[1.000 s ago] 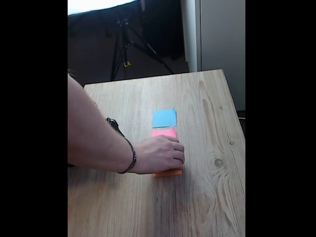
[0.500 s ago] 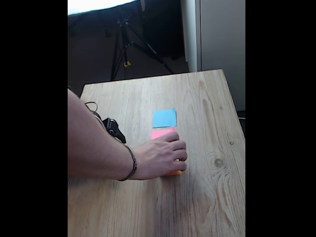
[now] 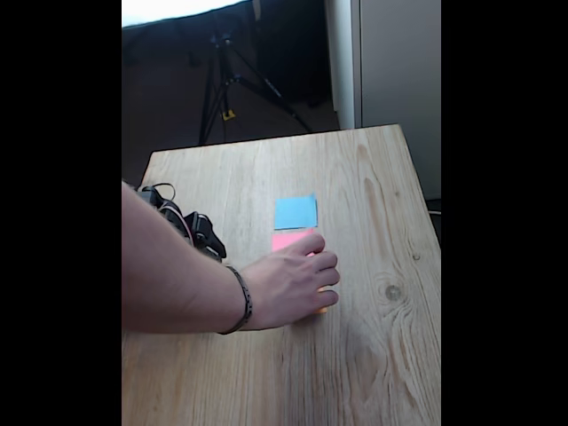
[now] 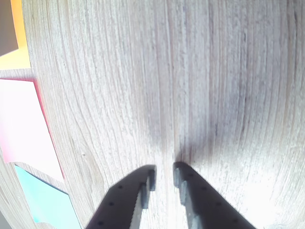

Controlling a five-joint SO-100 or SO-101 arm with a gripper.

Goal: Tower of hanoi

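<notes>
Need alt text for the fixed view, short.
A person's hand reaches in from the left and rests over the orange paper square on a wooden table. Pink and blue paper squares lie in a row behind it; a tripod stands beyond the table.

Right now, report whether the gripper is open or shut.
Open, barely: in the wrist view the gripper shows a narrow gap between its fingertips, holding nothing above the table.
</notes>
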